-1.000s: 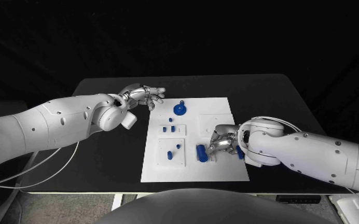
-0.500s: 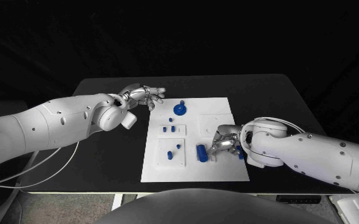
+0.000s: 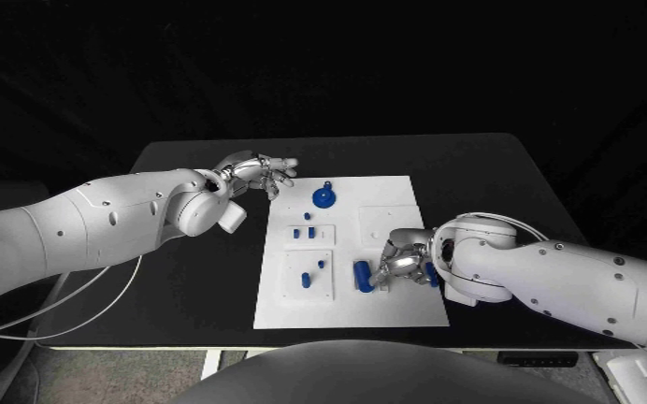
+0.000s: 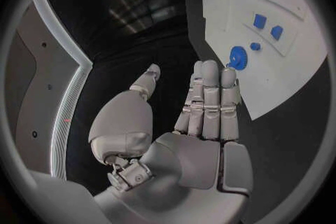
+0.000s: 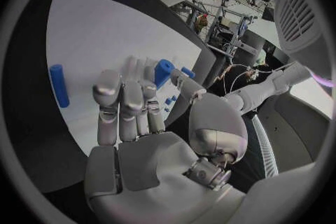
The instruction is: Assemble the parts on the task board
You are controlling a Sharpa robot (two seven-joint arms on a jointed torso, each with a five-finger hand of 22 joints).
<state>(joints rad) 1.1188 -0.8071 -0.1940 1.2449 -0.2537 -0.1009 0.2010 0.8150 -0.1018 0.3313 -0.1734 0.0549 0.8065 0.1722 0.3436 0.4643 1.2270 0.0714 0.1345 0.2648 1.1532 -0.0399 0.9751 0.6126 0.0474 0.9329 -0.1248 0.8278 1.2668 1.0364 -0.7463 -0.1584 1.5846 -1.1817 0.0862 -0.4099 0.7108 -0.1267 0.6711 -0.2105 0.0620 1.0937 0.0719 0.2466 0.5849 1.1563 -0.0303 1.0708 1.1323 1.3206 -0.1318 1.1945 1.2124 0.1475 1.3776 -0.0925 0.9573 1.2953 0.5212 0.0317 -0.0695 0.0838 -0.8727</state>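
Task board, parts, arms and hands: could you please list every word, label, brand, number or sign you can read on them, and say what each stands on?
None: no readable text in any view.
The task board is plain white, with no print that can be made out.
The blue parts, such as the cylinder, carry no marks.
The left hand, the right hand and the white arms show no legible label or number.

The white task board [image 3: 391, 200] lies flat in the middle of the desk, long side running away from the robot. A round blue part [image 3: 325, 197] sits near its far edge. Two small blue parts [image 3: 305, 232] stand in a raised rectangle on the left, a slanted one [image 3: 306, 280] below. A blue cylinder [image 3: 363, 276] lies near the front.
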